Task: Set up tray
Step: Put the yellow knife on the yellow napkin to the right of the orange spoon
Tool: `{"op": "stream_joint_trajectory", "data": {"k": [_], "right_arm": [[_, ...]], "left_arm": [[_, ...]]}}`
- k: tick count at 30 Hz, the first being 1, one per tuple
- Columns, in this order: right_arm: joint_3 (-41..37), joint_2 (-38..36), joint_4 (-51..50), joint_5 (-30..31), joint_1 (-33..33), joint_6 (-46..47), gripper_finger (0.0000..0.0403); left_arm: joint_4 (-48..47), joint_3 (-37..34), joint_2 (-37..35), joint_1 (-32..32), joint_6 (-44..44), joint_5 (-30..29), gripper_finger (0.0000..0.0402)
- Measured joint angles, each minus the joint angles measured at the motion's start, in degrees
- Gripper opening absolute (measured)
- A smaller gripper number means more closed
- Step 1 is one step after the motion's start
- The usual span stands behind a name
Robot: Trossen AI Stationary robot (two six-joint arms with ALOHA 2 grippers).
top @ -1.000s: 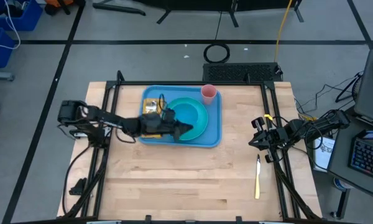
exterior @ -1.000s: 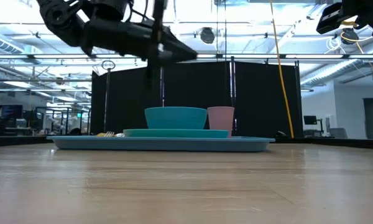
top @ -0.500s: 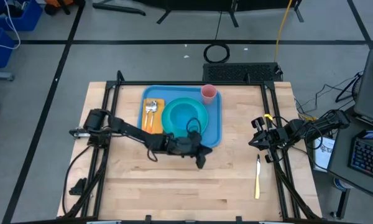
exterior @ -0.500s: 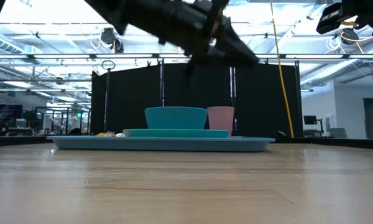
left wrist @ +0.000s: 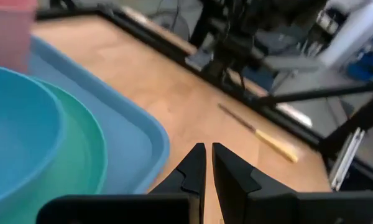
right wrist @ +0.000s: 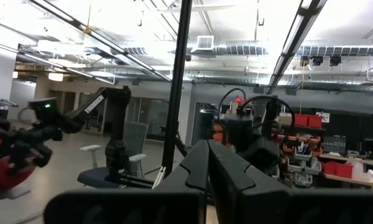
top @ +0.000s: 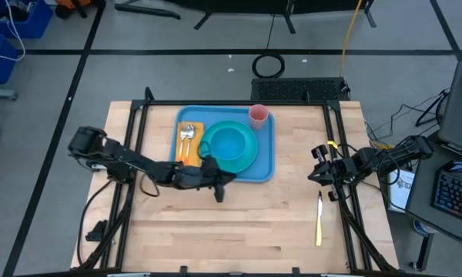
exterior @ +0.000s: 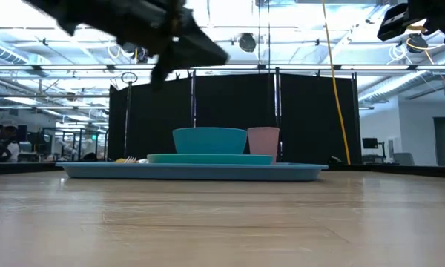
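We are noting tray lying flat on table, far half, loaded: teal plate with bowl, pink cup in far right corner, napkin with cutlery.

Left tool hovering just off tray's near edge, fingers nearly together, gripping nothing. Right tool parked at right table edge, closed, empty.

We are judging tray as stiff, light plastic, slippery; load could slide. Best hold: raised rim, lifting level.

Knife lying apart, near right.
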Motion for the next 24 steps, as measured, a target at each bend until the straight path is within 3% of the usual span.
{"op": "stream_joint_trajectory", "data": {"k": [7,9,14,18,24], "right_arm": [[0.0,0.3,0.4,0.0,0.0,0.0,0.0004],[0.0,0.5,2.1,0.0,0.0,1.8,0.0004],[0.0,0.6,2.2,0.0,0.0,16.5,0.0004],[0.0,0.6,6.8,0.1,-0.1,16.7,0.0004],[0.0,0.6,10.2,-0.2,0.0,22.4,0.0004]], "left_arm": [[12.3,-14.3,-7.5,-0.3,-0.1,-0.4,0.003],[12.4,-17.2,-9.8,-0.3,-1.4,-0.4,0.003],[12.1,-21.9,-15.4,0.1,-1.4,1.0,0.003],[12.3,-24.5,-20.3,0.1,1.7,5.6,0.003],[12.0,-29.2,-26.7,-0.3,4.7,5.0,0.003]]}}
